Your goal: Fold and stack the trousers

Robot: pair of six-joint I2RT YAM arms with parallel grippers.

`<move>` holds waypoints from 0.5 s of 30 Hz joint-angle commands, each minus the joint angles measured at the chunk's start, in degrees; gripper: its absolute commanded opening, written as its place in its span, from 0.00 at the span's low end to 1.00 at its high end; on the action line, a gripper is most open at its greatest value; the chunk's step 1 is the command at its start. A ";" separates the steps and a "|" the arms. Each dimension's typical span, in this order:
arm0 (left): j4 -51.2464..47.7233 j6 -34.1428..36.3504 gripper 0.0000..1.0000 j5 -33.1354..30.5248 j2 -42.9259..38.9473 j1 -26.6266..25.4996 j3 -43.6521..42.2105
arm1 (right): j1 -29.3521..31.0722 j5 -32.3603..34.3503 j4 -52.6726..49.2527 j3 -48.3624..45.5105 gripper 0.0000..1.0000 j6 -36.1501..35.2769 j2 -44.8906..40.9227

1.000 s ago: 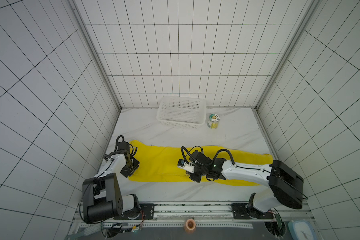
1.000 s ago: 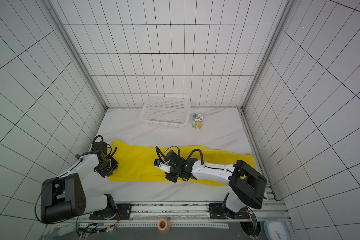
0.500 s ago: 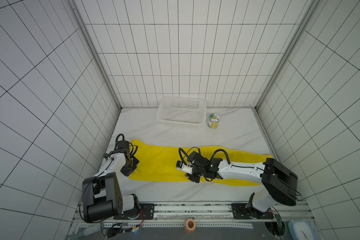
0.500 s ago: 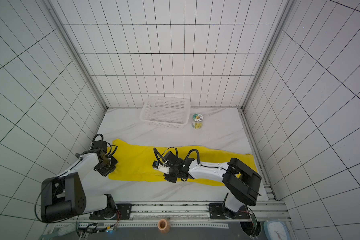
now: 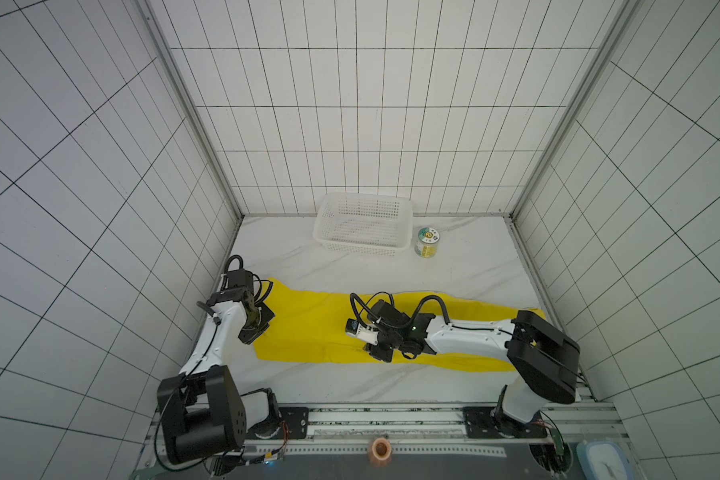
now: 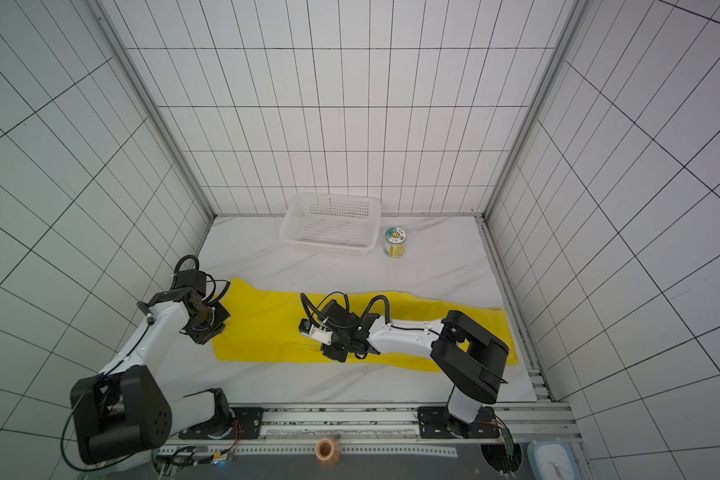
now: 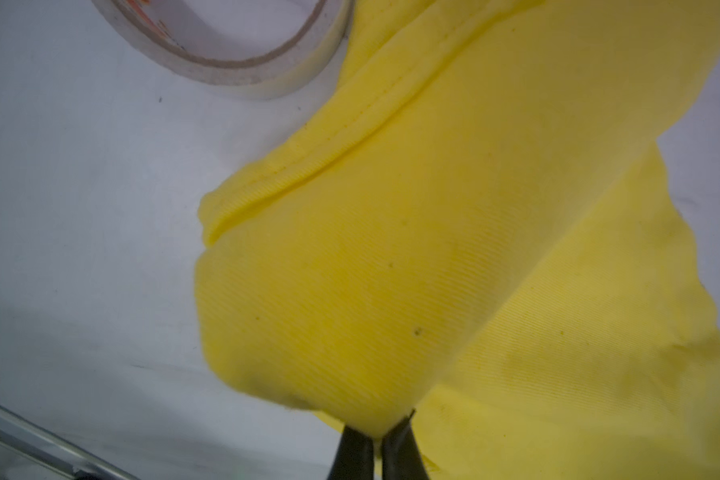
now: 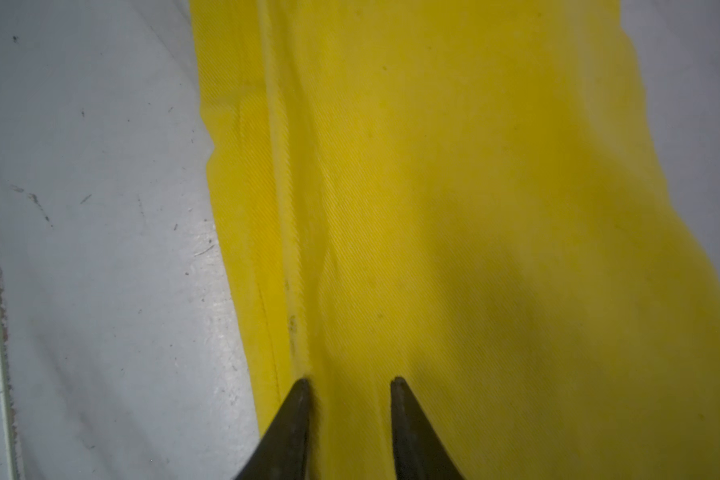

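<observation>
Left wrist: trousers pinched in left gripper.

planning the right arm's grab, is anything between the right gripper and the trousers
Nothing visible. The right gripper has its open jaws right at the trousers, by the seam along their near edge. The basket and can stand well behind.

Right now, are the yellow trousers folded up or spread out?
Spread out: the trousers lie as one long strip across the table, not bundled. Whether one leg lies over the other, I cannot tell.
</observation>
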 commanded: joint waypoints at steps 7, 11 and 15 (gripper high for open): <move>-2.70 -2.25 0.00 -4.77 -3.10 0.34 -2.97 | 0.62 -2.17 0.67 1.19 0.38 -0.95 -0.53; -2.57 -1.95 0.00 -4.87 -1.51 0.27 0.56 | 0.75 -5.79 3.65 -0.87 0.42 -1.48 -2.73; -3.61 -1.12 0.00 -6.77 -1.11 0.36 4.10 | 1.21 -4.04 4.47 -1.30 0.44 -3.56 -2.17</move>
